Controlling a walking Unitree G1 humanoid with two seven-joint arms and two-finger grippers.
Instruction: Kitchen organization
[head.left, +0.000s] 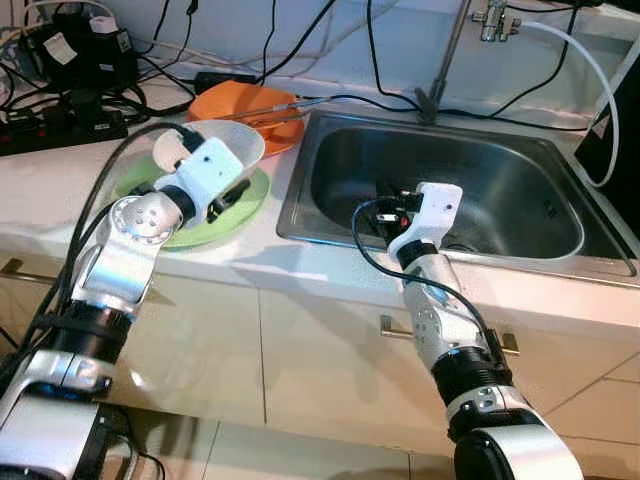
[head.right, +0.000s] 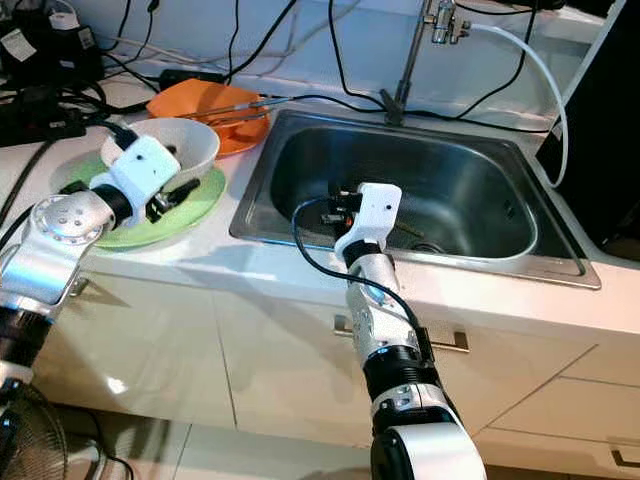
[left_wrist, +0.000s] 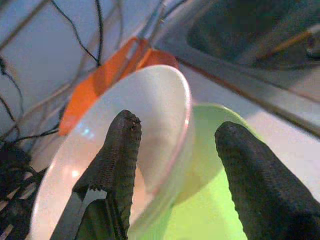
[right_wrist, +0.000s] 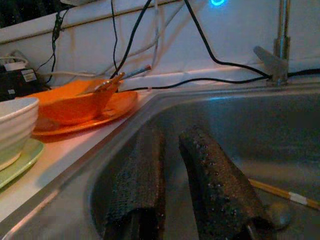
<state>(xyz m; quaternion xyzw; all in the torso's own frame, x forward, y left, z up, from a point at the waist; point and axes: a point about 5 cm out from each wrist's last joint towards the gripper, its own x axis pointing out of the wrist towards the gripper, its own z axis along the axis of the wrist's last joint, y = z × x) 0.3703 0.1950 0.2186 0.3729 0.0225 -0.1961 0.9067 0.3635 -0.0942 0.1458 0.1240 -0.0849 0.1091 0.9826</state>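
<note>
Both silver arms reach forward in the left eye view: the left gripper (head.left: 232, 192) is at the white bowl (head.left: 235, 143) on the green plate (head.left: 247, 208), beside an orange plate (head.left: 240, 102), while the right gripper (head.left: 385, 212) hangs above the steel sink (head.left: 500, 190). Left wrist view: spread fingers (left_wrist: 117, 165) straddle the bowl's rim, one inside, one outside. Right wrist view: fingers (right_wrist: 210, 175) nearly together, holding nothing, a chopstick (right_wrist: 280, 192) on the basin floor.

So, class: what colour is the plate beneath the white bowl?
Light green plate, under the white bowl; clearest in the left eye view.
</note>
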